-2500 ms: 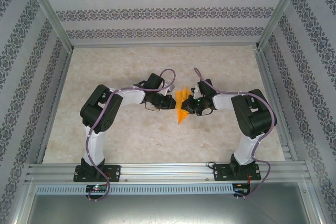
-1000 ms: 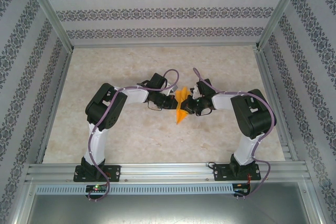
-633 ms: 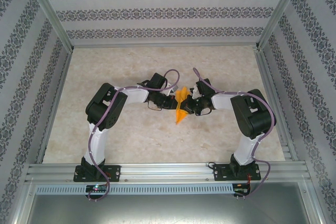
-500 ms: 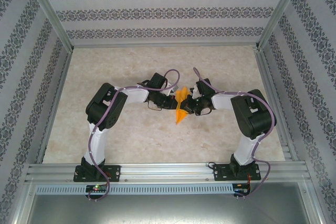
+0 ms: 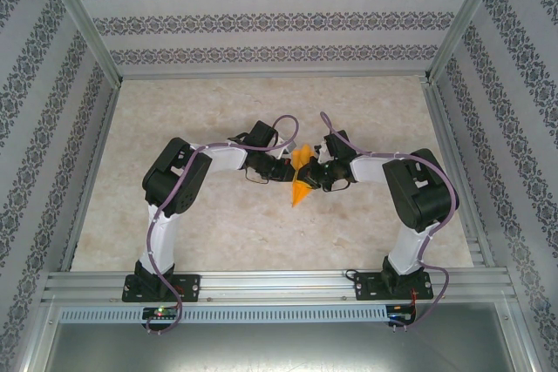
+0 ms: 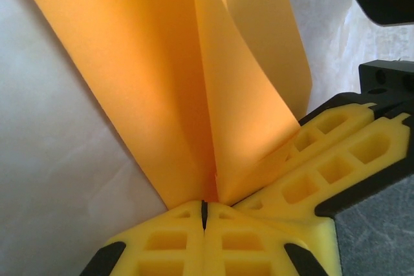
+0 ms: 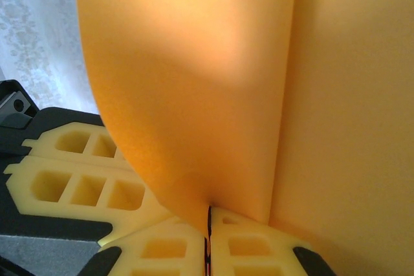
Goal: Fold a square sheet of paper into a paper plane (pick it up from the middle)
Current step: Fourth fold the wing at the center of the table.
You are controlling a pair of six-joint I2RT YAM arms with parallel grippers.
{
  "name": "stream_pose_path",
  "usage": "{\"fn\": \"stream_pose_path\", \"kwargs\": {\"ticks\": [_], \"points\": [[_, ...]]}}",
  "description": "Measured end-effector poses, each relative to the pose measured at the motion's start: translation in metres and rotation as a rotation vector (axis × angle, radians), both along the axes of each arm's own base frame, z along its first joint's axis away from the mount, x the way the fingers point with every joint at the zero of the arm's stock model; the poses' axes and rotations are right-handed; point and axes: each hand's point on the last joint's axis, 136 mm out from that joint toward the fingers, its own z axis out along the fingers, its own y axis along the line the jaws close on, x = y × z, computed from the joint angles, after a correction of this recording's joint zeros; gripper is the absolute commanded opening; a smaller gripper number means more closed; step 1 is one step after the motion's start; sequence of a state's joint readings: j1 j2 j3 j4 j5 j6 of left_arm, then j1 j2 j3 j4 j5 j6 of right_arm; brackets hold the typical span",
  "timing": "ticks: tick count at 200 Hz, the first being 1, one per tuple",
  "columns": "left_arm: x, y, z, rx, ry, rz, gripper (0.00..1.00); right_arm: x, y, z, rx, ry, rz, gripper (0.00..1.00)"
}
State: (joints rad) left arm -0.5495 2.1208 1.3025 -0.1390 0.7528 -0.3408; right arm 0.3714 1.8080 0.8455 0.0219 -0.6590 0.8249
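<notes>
My left gripper (image 6: 204, 214) and right gripper (image 7: 208, 221), jaws clamped from either side on the paper plane (image 5: 301, 177) over the middle of the table (image 5: 218, 241): pulling apart or twisting unevenly may, I judge, tear or uncrease it.

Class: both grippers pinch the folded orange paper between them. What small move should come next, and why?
Probably ease the left gripper open, with the right gripper holding on. Both are shut on the paper plane at its crease, side by side, and its folds look formed, so one grip should be enough to hold it.
</notes>
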Motion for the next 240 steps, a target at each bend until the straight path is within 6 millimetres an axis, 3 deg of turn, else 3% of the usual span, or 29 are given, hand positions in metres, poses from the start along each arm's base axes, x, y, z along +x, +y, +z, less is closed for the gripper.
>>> {"fn": "stream_pose_path", "kwargs": {"ticks": [81,121,174,240], "points": [[0.0,0.001,0.002,-0.014,0.005,0.034,0.01,0.0,0.0,-0.007,0.003,-0.006,0.001,0.11],[-0.005,0.006,0.008,-0.002,0.012,0.054,0.1,0.001,0.001,-0.006,0.008,-0.013,0.003,0.14],[0.002,0.013,0.031,0.017,-0.034,0.098,0.28,0.003,0.004,-0.002,0.033,-0.042,0.02,0.27],[0.007,0.02,0.032,0.025,0.0,0.137,0.41,0.004,0.004,0.003,0.058,-0.086,0.018,0.35]]}}
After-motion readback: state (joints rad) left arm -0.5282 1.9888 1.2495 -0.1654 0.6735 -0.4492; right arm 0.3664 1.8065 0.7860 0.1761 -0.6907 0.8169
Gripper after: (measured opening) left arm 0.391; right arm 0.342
